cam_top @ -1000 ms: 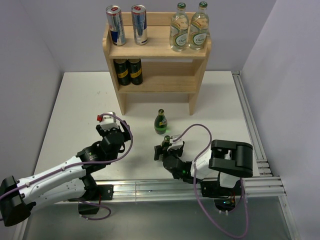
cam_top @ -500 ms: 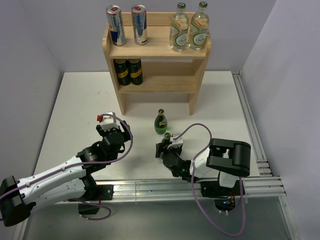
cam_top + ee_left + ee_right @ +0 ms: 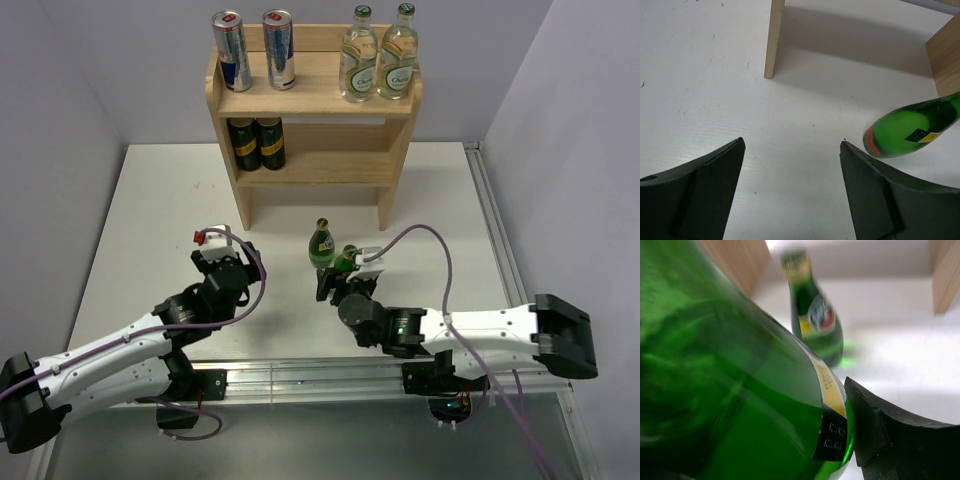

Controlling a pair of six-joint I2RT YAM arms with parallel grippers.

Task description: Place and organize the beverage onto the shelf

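Observation:
The wooden shelf [image 3: 312,98] stands at the back. On its top tier are two silver-and-blue cans [image 3: 250,50] and two clear bottles [image 3: 378,55]. One dark green bottle [image 3: 320,244] stands upright on the table in front of the shelf; it also shows in the right wrist view [image 3: 816,320]. My right gripper [image 3: 343,270] is shut on the second green bottle [image 3: 348,257], held tilted just right of the standing one. That bottle fills the right wrist view [image 3: 740,370] against one finger [image 3: 885,430]. My left gripper [image 3: 792,142] is open and empty over bare table, left of both bottles.
Two black containers with yellow labels [image 3: 256,143] stand at the left of the shelf's lower tier. A tilted green bottle [image 3: 912,129] shows at the right of the left wrist view, with the shelf's side panels [image 3: 775,40] behind. Rails run along the table's near and right edges [image 3: 500,260].
My right arm has stretched forward and carried the green bottle up, close to the standing bottle. The left arm has not moved.

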